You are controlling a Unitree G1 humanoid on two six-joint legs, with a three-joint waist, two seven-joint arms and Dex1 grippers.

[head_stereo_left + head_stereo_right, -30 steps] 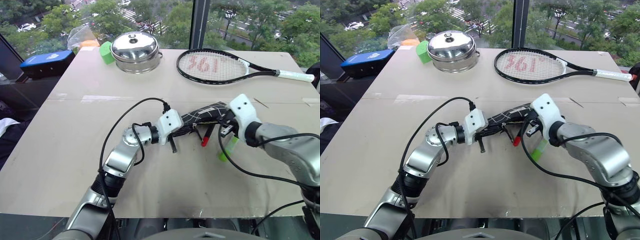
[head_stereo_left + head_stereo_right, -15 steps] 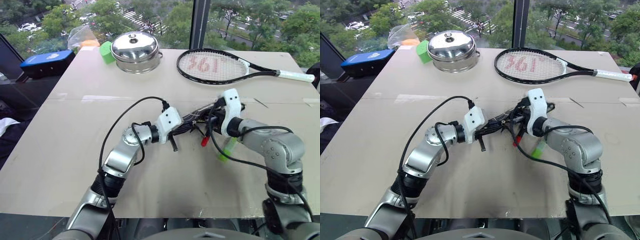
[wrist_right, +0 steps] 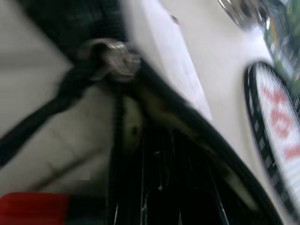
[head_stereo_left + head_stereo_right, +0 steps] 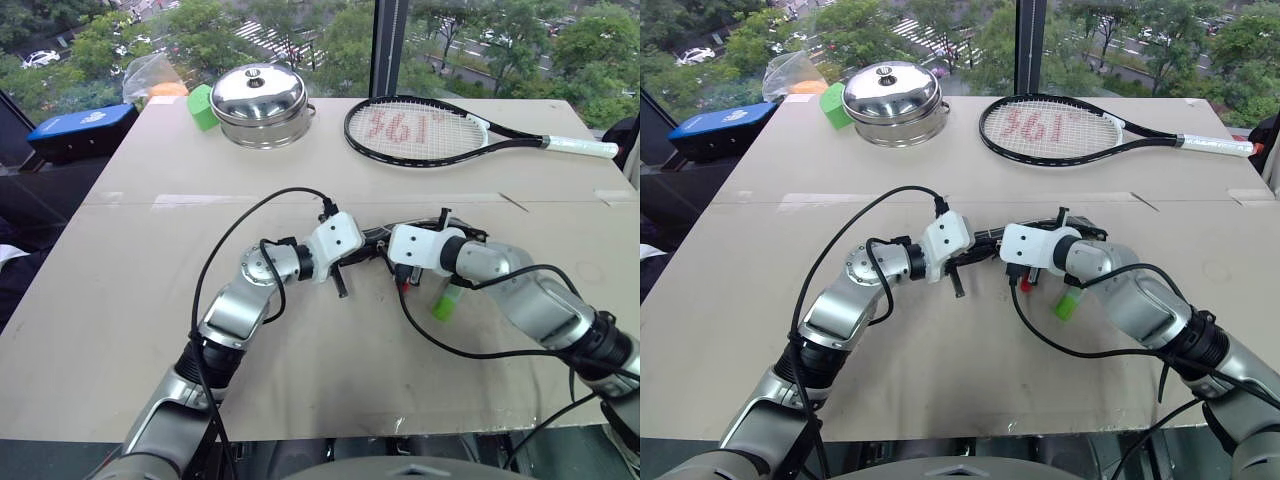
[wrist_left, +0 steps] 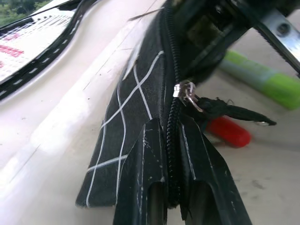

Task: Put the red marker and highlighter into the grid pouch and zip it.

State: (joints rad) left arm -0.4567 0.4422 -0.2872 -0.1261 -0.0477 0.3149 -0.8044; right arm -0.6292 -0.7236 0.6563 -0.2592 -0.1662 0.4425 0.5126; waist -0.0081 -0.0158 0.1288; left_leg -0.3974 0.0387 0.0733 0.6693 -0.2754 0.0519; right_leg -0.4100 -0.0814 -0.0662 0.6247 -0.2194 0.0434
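The grid pouch [image 4: 372, 237] lies bunched at mid-table between my two hands. My left gripper [image 5: 171, 187] is shut on its near end, right at the zipper line. The silver zipper pull [image 5: 186, 91] and its black cord [image 5: 234, 111] sit a little way along the zipper. My right gripper [image 4: 386, 248] points toward the left one and has its fingers inside the pouch's open mouth just past the pull. The red marker's red cap [image 4: 404, 285] pokes out beside the pouch, and its barrel is hidden. The lime-green highlighter [image 4: 445, 300] lies on the table beside my right wrist, outside the pouch.
A steel pot with a lid [image 4: 258, 95] and a green block [image 4: 203, 105] stand at the back left. A tennis racket [image 4: 420, 128] lies at the back right. A blue case [image 4: 80, 125] sits off the table's left edge.
My right gripper has swung from the pouch's right end leftward, close to the left gripper, with its wrist turned over. The left gripper has kept its hold in place.
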